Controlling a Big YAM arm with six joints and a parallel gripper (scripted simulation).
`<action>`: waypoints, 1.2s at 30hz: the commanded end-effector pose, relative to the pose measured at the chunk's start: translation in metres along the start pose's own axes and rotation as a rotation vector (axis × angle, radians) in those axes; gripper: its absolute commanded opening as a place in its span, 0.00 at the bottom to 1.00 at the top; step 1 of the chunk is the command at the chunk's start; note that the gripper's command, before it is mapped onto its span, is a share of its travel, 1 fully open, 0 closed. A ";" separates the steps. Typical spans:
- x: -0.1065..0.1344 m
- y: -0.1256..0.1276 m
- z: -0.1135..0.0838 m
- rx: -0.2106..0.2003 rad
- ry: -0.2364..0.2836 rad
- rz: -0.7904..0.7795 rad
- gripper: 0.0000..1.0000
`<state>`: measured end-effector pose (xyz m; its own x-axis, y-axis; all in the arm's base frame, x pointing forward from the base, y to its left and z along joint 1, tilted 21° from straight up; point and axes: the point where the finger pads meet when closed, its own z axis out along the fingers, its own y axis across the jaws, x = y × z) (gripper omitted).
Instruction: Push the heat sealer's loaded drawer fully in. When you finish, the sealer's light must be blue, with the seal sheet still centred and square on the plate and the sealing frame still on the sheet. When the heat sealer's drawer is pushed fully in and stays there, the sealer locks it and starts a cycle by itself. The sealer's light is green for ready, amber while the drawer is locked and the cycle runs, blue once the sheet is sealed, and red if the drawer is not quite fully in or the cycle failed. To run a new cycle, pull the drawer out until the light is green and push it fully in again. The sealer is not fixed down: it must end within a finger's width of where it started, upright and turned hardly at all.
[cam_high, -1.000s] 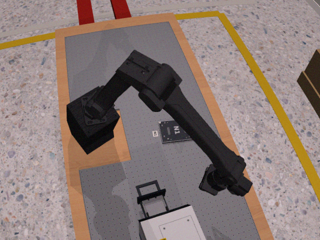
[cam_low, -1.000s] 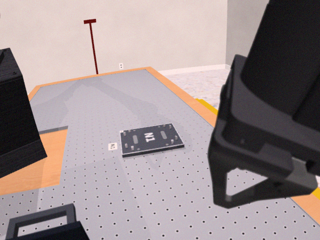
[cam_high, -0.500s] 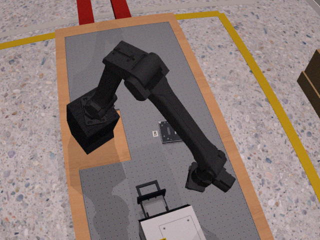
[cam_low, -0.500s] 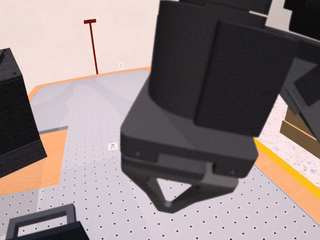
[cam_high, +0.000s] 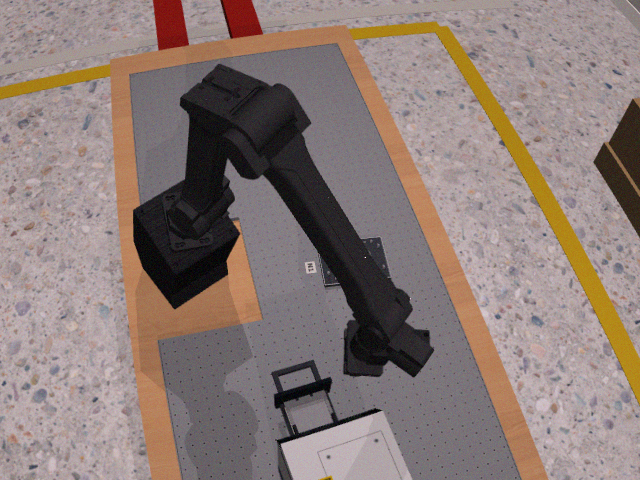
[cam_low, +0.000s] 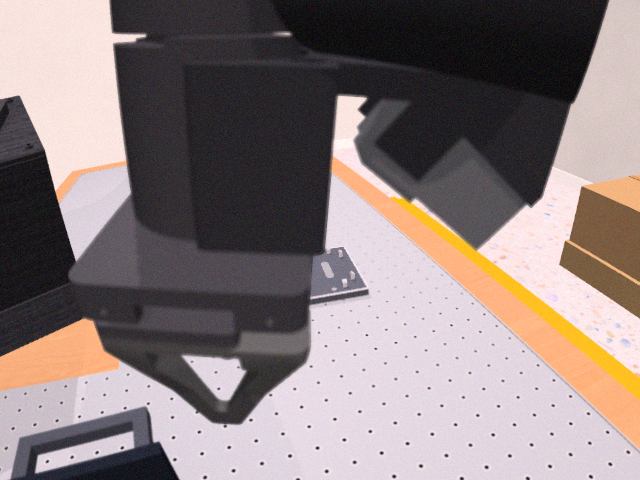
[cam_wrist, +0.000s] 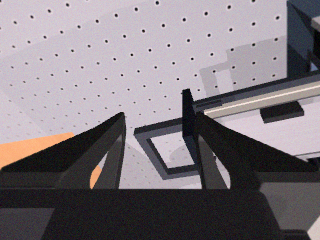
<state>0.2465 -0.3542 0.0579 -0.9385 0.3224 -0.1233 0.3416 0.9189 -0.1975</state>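
Observation:
The white heat sealer (cam_high: 343, 446) stands at the near end of the mat. Its dark drawer (cam_high: 302, 393) (cam_wrist: 188, 120) (cam_low: 77, 431) is pulled out, with a loop handle (cam_high: 295, 370) (cam_wrist: 150, 150) at its front. My gripper (cam_low: 222, 409) (cam_wrist: 160, 120) is half open with nothing between the fingers. It hangs well above the mat, right of the handle and apart from it. In the top view only its head (cam_high: 363, 361) shows. A pale strip (cam_wrist: 260, 101) lies in the drawer. I cannot make out the sheet or the frame. The sealer's light is out of view.
A dark fixture plate (cam_high: 379, 252) (cam_low: 338, 279) lies on the perforated mat (cam_high: 454, 403) behind the gripper. The black arm base (cam_high: 180, 248) (cam_low: 25, 206) stands at the left. A cardboard box (cam_low: 604, 232) sits on the floor beyond the yellow line (cam_high: 547, 206).

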 end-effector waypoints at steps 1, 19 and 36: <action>0.011 -0.007 -0.004 0.026 -0.037 -0.076 0.45; 0.073 0.001 0.011 0.087 -0.092 -0.268 0.45; 0.109 0.005 0.021 0.108 -0.114 -0.364 0.45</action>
<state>0.1444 -0.3114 0.0162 -0.9911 -0.0314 -0.1293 0.0128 0.9448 -0.3275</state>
